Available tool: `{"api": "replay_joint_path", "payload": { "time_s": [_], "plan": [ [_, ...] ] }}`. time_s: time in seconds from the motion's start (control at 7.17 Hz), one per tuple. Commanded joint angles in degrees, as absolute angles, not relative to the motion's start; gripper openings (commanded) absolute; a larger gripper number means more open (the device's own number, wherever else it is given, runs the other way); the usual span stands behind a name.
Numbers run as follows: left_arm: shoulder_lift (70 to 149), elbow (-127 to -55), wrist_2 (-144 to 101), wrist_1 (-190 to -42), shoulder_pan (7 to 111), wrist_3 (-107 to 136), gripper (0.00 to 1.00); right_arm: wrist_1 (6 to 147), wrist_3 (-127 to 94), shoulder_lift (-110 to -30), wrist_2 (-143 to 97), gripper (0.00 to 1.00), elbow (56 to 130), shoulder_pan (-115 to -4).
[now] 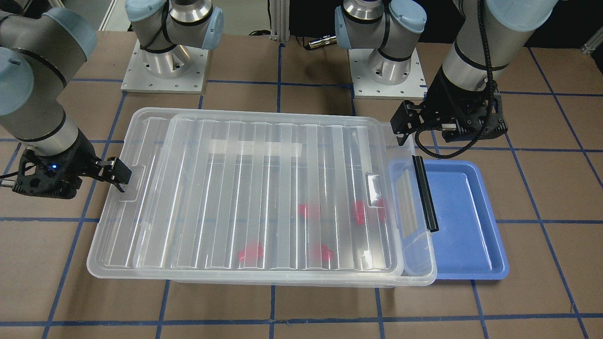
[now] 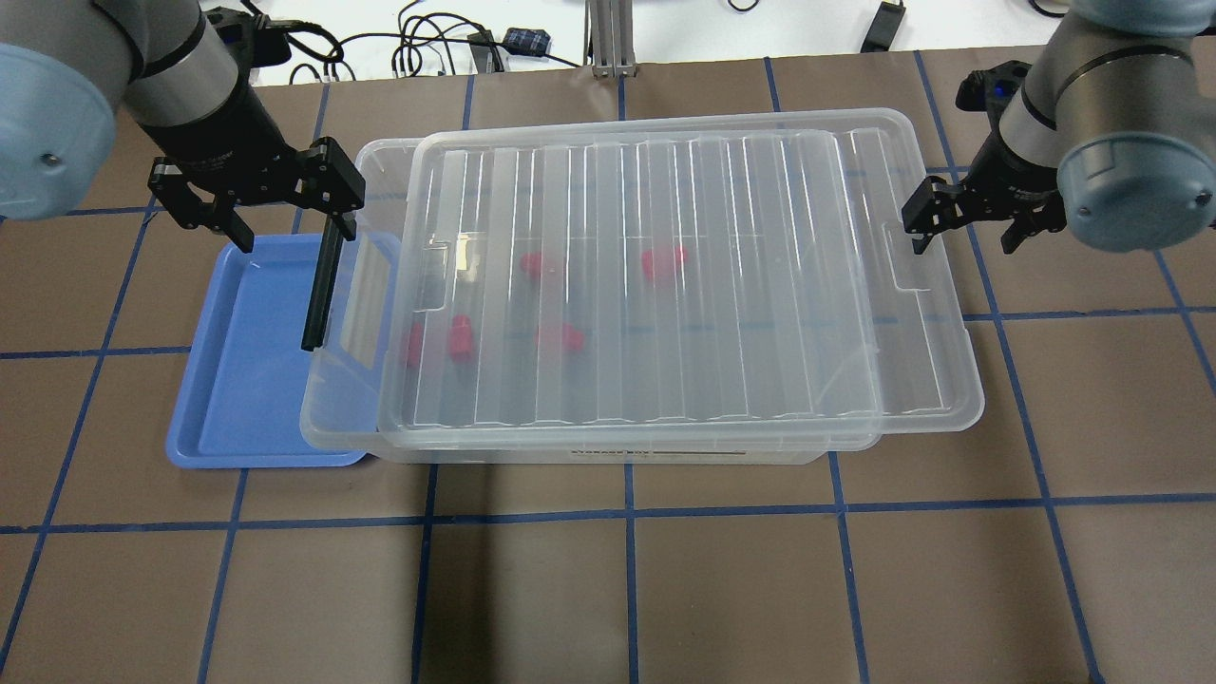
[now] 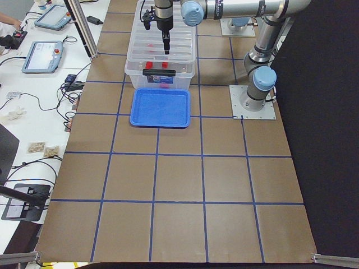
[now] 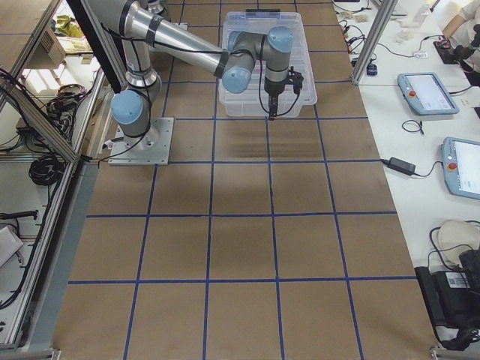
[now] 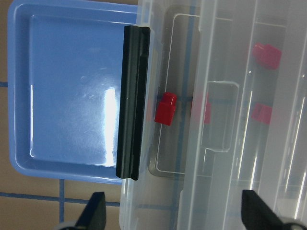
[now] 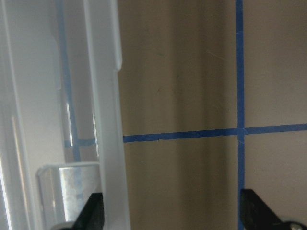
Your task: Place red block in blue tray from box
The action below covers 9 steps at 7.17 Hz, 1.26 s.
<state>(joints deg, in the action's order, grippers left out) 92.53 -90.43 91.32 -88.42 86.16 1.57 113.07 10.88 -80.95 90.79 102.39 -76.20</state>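
The box (image 2: 589, 446) is a clear bin whose ribbed lid (image 2: 646, 275) is slid toward my right, leaving a gap at the end with the black clip (image 2: 321, 290). Several red blocks show through the lid, one of them here (image 2: 663, 263). One red block (image 5: 165, 108) lies in the uncovered gap. The blue tray (image 2: 247, 380) is empty, partly under the box's clip end. My left gripper (image 2: 285, 214) is open and empty above the clip. My right gripper (image 2: 964, 228) is open, and the lid's end rim (image 6: 108, 120) lies between its fingers.
The brown table (image 2: 608, 570) has a grid of blue tape lines. Both arm bases (image 1: 165, 66) stand behind the box. Cables and a metal post (image 2: 608, 38) lie beyond the far edge.
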Motion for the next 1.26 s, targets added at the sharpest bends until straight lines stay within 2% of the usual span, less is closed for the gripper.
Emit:
{"api": "replay_joint_path", "payload": {
  "time_s": [0.0,0.84,1.12],
  "plan": [
    [93.2,-89.8,91.5,-88.3,85.8,1.4,1.0,113.4,15.4,-80.9,90.8,1.0,102.3,-72.9],
    [95.1,-90.8,90.8,-87.6,86.8,2.5,1.0,113.2,24.6,-80.9,91.2,1.0,101.9,-62.8],
    [96.7,-91.0,91.2,-84.8,90.4,3.4,1.0,113.1,26.6,-80.9,91.2,1.0,101.7,-60.8]
  ]
}}
